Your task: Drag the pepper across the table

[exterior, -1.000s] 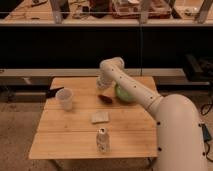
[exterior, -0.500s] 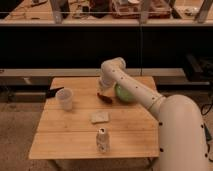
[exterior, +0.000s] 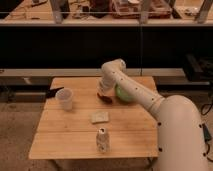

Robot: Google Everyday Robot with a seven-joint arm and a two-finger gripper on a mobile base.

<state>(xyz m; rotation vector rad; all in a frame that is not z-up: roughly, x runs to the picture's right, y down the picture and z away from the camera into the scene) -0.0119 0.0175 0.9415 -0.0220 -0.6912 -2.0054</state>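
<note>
A small dark red pepper lies on the wooden table, right of centre near the far side. My gripper is at the end of the white arm. It is a little above the table, right over the pepper's left end. The gripper partly hides the pepper.
A green rounded object sits just right of the pepper, partly behind the arm. A clear plastic cup stands at the left. A flat tan piece lies mid-table and a small bottle stands near the front edge. Dark shelving runs behind the table.
The arm's elbow has shifted slightly to the right. The gripper stays at the pepper, which has hardly moved.
</note>
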